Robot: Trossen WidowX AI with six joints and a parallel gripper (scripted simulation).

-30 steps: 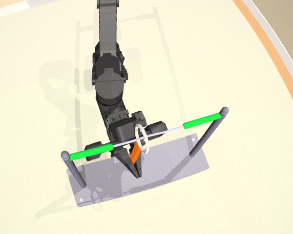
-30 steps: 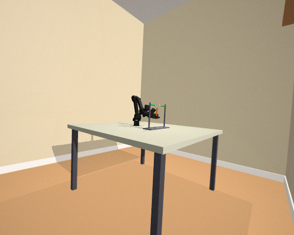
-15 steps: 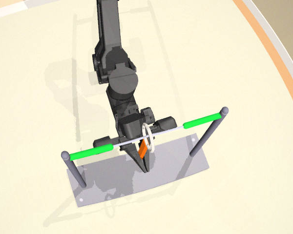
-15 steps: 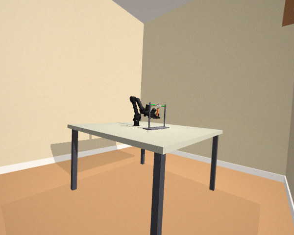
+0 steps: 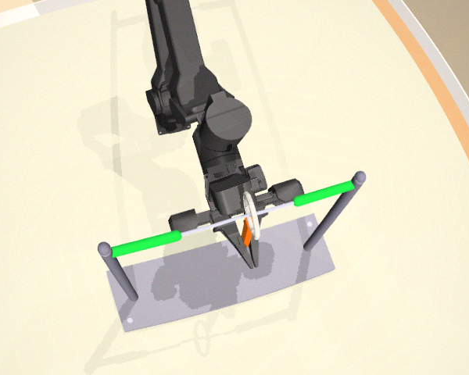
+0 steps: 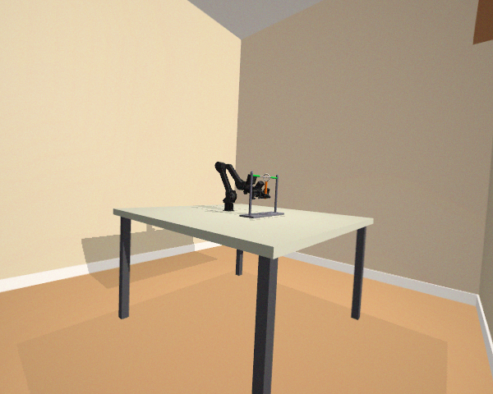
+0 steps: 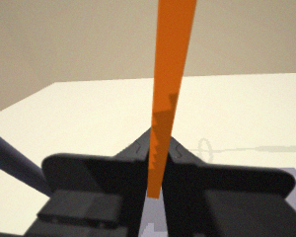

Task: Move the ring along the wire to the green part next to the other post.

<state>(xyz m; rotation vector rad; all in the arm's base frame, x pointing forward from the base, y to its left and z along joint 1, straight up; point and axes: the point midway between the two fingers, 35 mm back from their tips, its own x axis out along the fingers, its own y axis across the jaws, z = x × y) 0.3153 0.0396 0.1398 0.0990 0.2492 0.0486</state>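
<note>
The white ring (image 5: 254, 221) is around the thin grey wire (image 5: 202, 227), between the two green parts and a little nearer the right one in the top view. The wire passes near the middle of its opening; I see no clear contact. The orange handle (image 5: 247, 233) (image 6: 266, 187) (image 7: 170, 74) hangs down from the ring. My gripper (image 5: 253, 266) (image 7: 156, 131) is shut on the handle's lower part, below the wire. The left green part (image 5: 145, 243) and right green part (image 5: 324, 194) adjoin their posts. The ring is out of the wrist view.
The left post (image 5: 121, 276) and right post (image 5: 330, 219) stand on a grey base plate (image 5: 291, 272). The plate lies on the pale table (image 6: 195, 220). In the top view, the gripper's wide side parts show beneath the wire. A post (image 7: 15, 160) shows at the wrist view's left.
</note>
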